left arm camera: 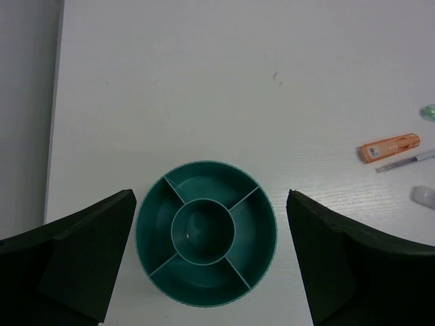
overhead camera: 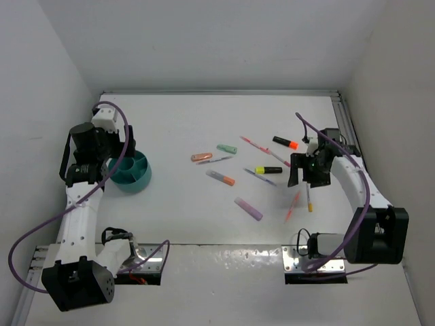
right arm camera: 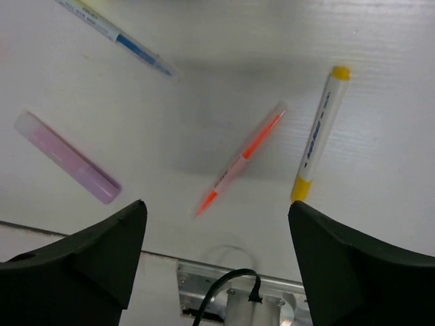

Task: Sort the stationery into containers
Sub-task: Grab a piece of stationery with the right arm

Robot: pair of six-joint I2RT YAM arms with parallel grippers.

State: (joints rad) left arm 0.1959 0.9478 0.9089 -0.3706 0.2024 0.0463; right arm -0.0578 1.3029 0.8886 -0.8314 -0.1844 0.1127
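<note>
One bowl (left arm camera: 204, 165) (five compartments); about eleven pens (overhead camera: 248, 208); left gripper (left arm camera: 211, 197), right gripper (right arm camera: 217, 204) both spread.

Scattered pens (overhead camera: 248, 208) right of teal bowl (overhead camera: 136, 182)

No legible text, brand or number in any view

Dark blue print ran along the barrel of the white marker with yellow ends (right arm camera: 318, 129), too blurred to make out; the slim orange pen (right arm camera: 242, 160) carried a pale label with tiny marks, unreadable; the clear pen with a blue band (right arm camera: 117, 35) showed faint lettering, also unreadable; in the left wrist view the orange highlighter (left arm camera: 389, 147) bore small white markings too small to tell; from above, every item was too small to show writing.
</note>
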